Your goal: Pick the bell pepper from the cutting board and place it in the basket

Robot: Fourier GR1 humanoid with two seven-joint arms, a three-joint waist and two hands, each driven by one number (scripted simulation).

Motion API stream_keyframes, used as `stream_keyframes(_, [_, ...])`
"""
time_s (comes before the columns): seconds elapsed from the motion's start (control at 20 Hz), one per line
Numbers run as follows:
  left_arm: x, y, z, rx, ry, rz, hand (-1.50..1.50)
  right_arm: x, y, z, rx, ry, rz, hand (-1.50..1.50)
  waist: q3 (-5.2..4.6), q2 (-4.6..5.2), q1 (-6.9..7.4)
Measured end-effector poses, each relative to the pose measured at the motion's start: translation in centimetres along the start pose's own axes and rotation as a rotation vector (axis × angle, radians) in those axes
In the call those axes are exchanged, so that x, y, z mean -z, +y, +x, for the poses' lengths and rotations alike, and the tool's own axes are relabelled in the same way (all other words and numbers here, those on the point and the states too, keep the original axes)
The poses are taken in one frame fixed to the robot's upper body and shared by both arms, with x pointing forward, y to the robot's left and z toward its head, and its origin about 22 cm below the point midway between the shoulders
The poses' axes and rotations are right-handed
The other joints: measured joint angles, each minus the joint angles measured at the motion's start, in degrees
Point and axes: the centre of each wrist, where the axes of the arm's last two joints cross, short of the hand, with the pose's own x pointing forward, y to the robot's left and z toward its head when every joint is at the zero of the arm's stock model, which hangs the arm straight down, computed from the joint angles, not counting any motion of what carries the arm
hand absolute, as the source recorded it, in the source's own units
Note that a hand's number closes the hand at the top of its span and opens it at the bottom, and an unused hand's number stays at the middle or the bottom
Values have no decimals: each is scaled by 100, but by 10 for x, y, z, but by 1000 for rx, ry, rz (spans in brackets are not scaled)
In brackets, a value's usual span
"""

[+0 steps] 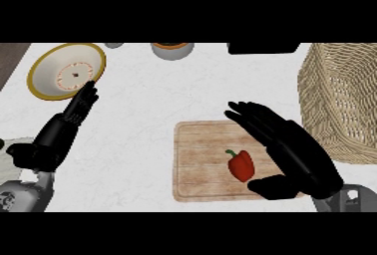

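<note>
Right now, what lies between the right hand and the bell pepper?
Head view: nothing but bare cutting board. The open right hand hovers just right of the bell pepper, thumb curling below it, not touching.

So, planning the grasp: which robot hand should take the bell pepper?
Right robot hand: open beside the bell pepper on the cutting board, near the basket. Left robot hand rests far away.

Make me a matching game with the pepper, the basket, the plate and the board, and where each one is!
Things:
1. pepper
2. basket
3. plate
4. board

Places:
A. far left, by the left hand's fingertips
B. at the right edge of the counter
C. lying on the board, beside the right hand
D. flat on the counter, under the pepper

Pairs: 1-C, 2-B, 3-A, 4-D
</note>
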Motion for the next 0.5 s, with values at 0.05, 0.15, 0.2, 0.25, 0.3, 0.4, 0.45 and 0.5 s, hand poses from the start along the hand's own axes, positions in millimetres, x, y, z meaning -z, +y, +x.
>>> stream_keyframes(0.05, [1,0,0,0,-1,2,0,-1,-8,4,-44,23,43,-150,-1,2,0])
stream_keyframes(0.15, [3,4,1,-3,0,0,0,-4,-23,10,-107,67,137,-150,-1,8,16])
stream_keyframes(0.2, [3,5,1,0,-1,-3,0,-5,-31,13,-129,89,179,-150,1,15,35])
stream_keyframes(0.25, [3,4,1,-2,0,-5,0,-7,-38,18,-143,106,223,-150,2,16,44])
stream_keyframes(0.3, [3,4,3,-5,-7,-6,0,-8,-46,22,-153,122,261,-150,4,20,60])
stream_keyframes(0.4, [6,-1,5,-9,-11,-11,0,-11,-59,32,-161,142,333,-150,9,31,78])
stream_keyframes(0.45, [6,-3,4,-10,-12,-13,0,-13,-67,36,-161,148,359,-150,12,37,90])
stream_keyframes(0.5, [5,-4,1,-10,-10,-14,0,-16,-76,37,-158,158,377,-150,15,42,98])
